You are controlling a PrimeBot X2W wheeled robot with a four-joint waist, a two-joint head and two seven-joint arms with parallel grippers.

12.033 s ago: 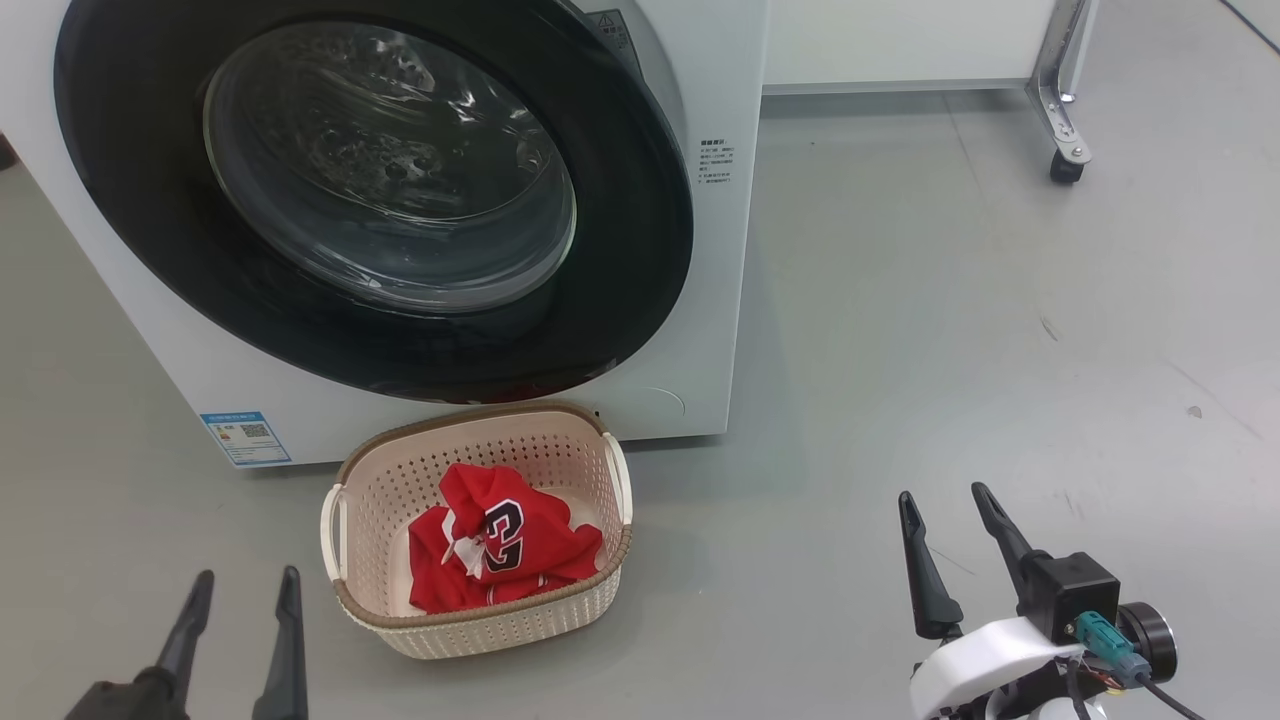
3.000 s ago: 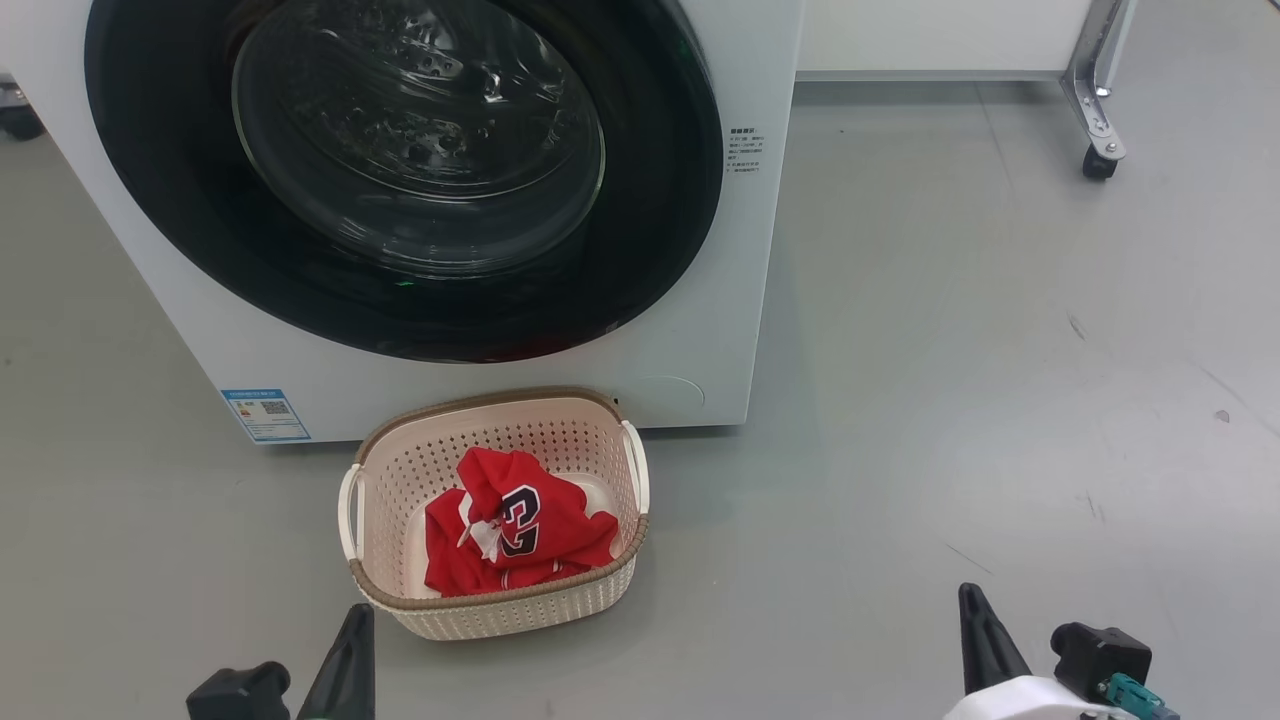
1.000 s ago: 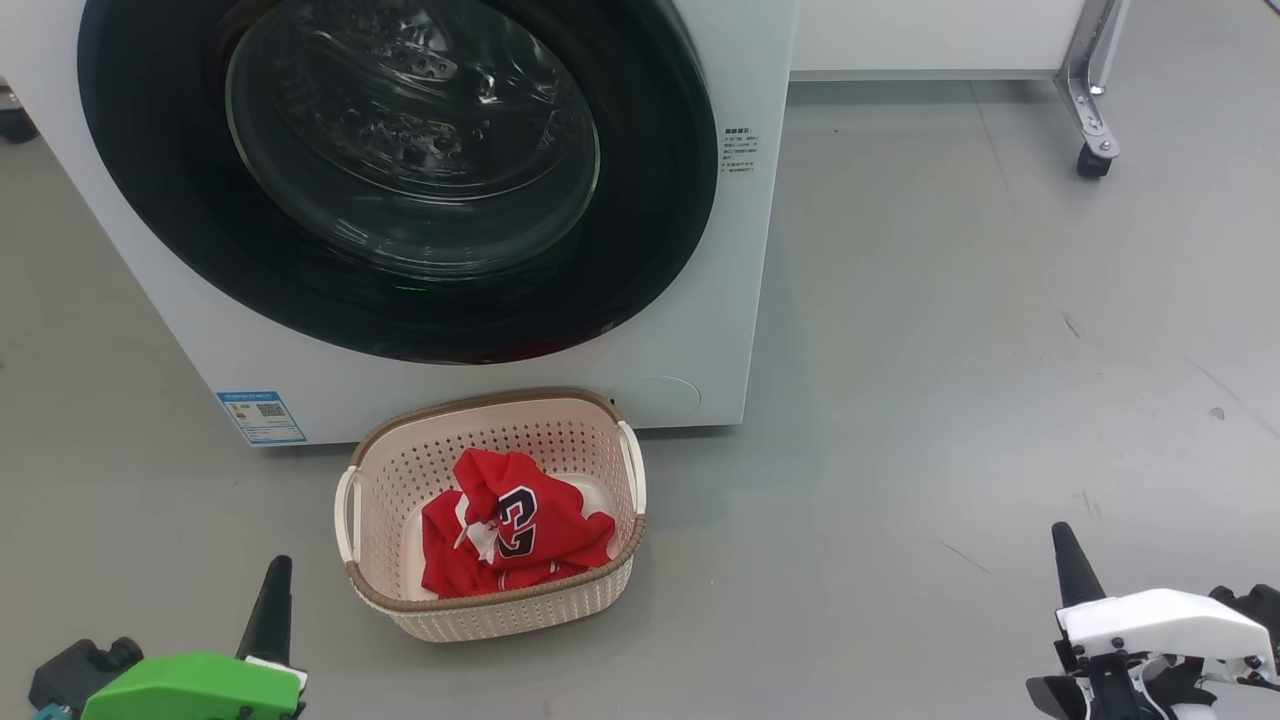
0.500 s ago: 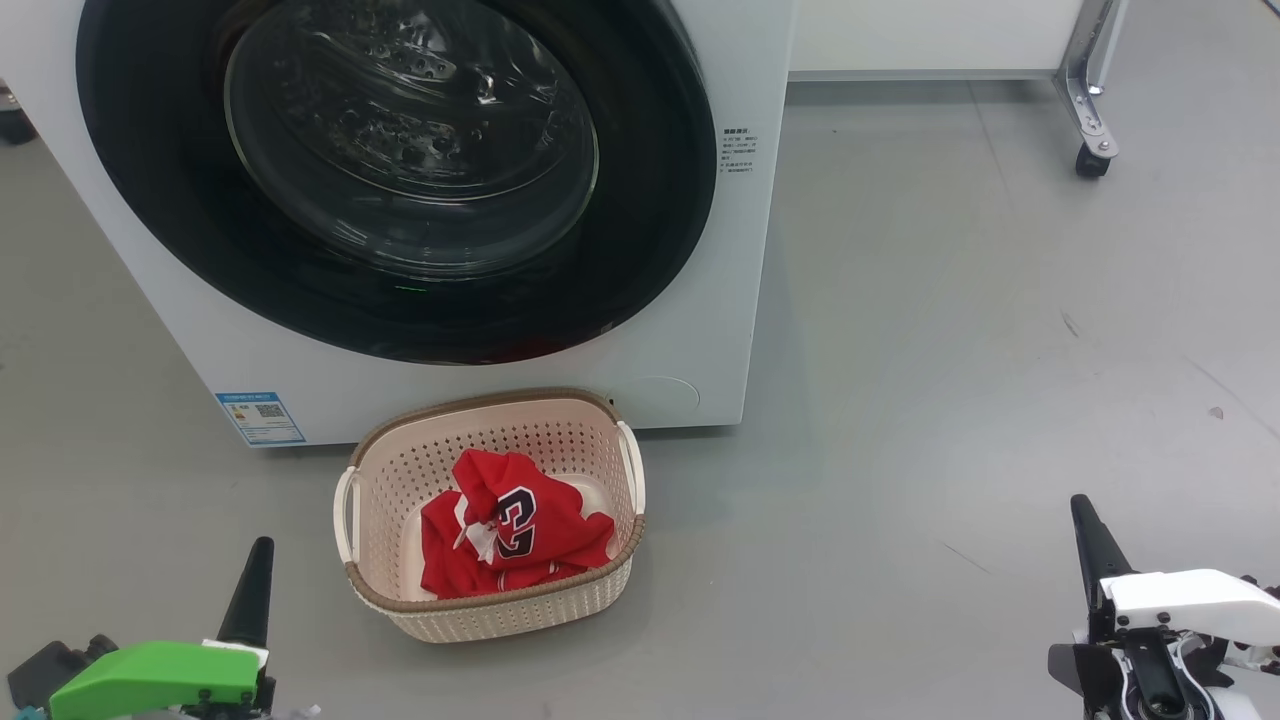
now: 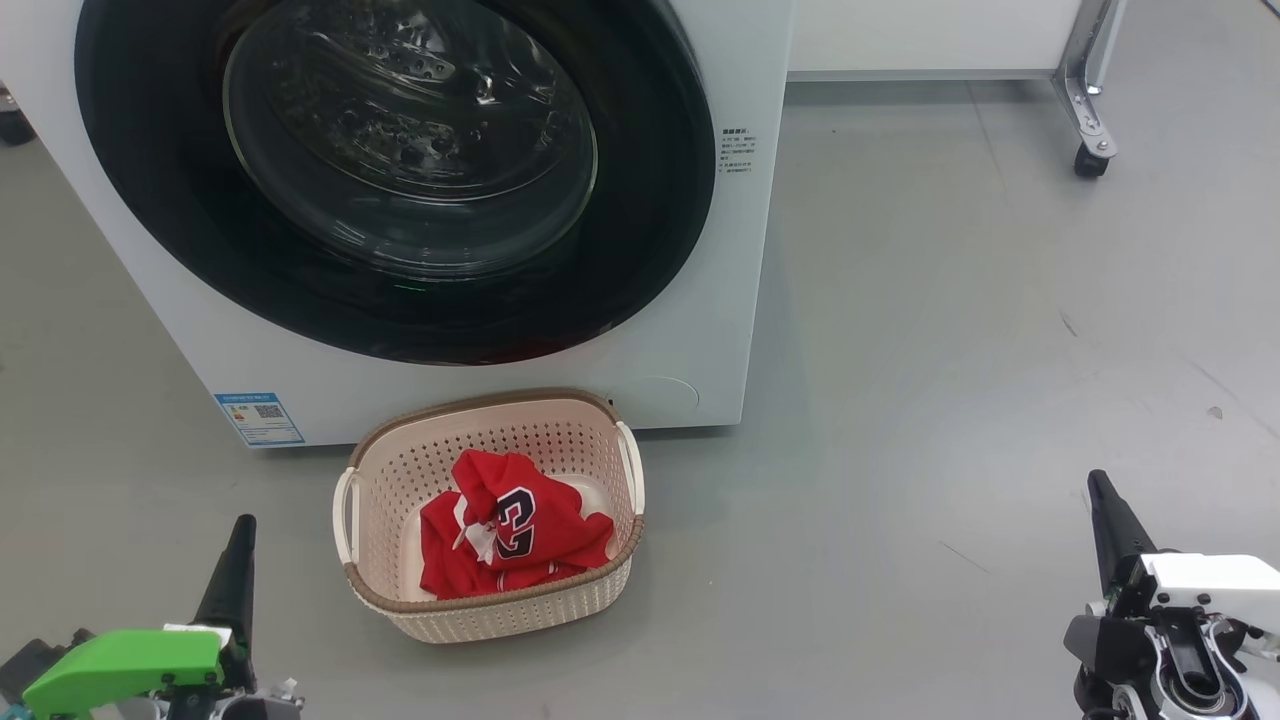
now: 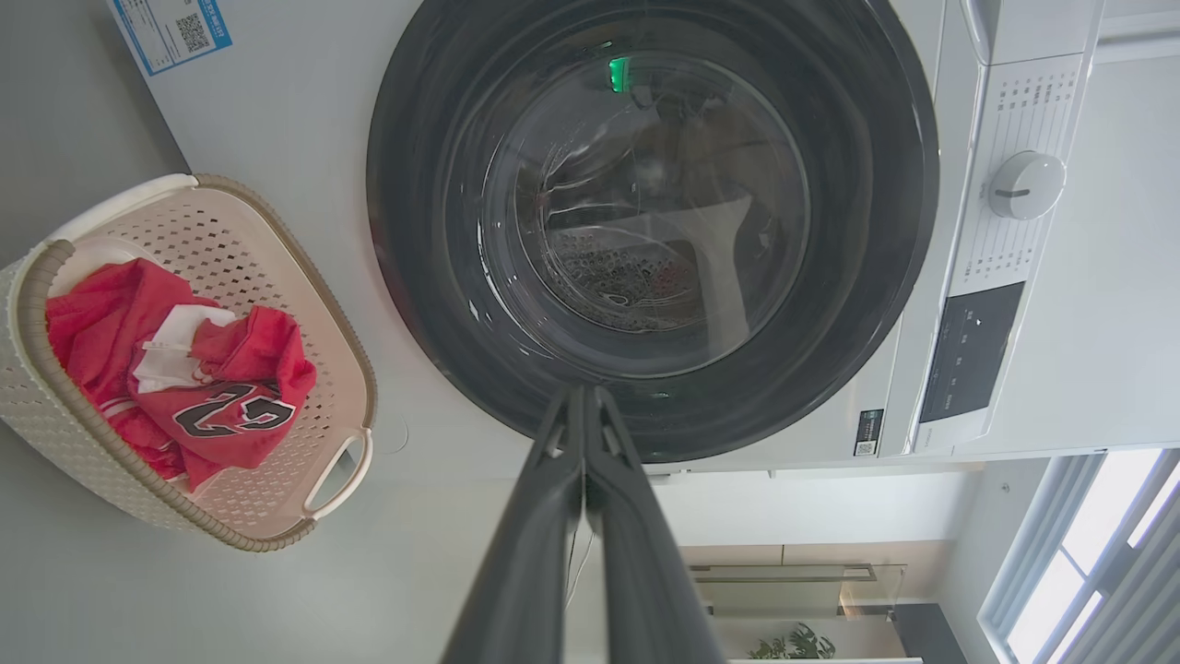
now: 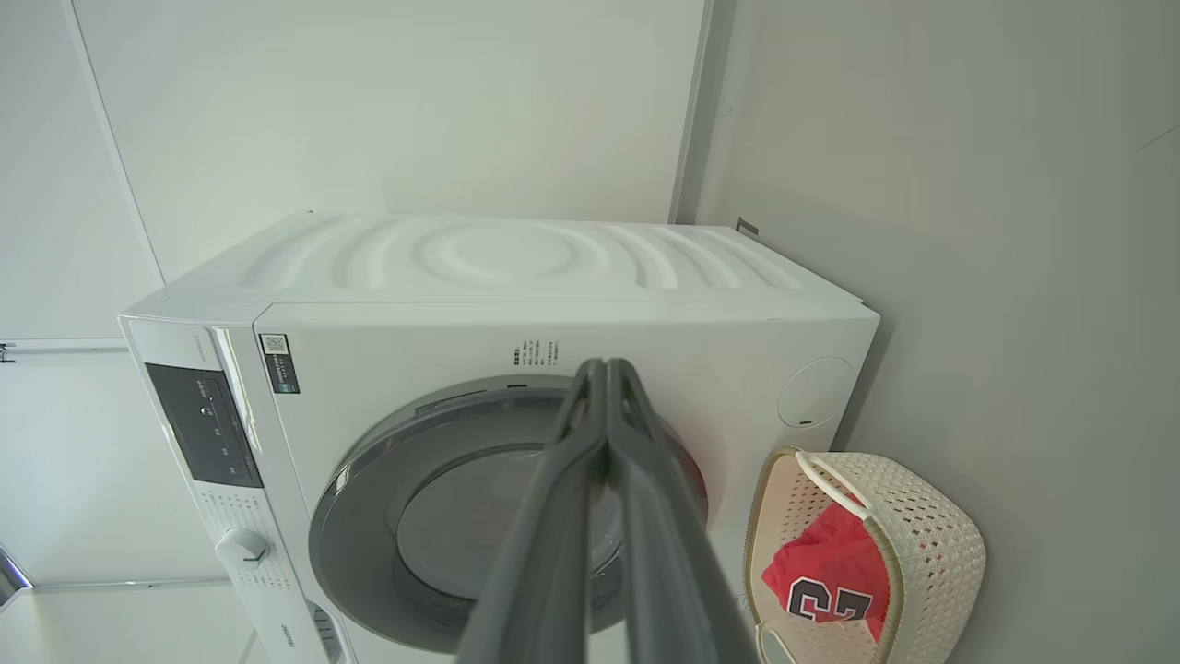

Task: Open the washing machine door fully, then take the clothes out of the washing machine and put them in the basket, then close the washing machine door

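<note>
A smooth grey floor [image 5: 950,300] runs under the white washing machine [image 5: 735,280], with a wheeled metal leg [image 5: 1085,120] off to the right. The basket [image 5: 500,615] stands on the floor just in front of the machine's lower edge, below the door. It is cream-white and perforated, with a brown woven-look rim and white side handles. The clothes [image 5: 510,535] lie bunched inside it: bright red fabric with white trim and a dark navy number outlined in white facing up. The washing machine door [image 5: 640,200] is round, glossy and black-framed, and lies shut, flush against the machine's front. Its bulging clear glass shows the steel drum behind. A small blue label sticker [image 5: 258,418] sits at the machine's lower left corner. The left gripper [image 6: 584,397] hangs low to the basket's left with its fingers pressed together on nothing. The right gripper [image 7: 607,369] is well apart on the right, likewise closed and empty.
</note>
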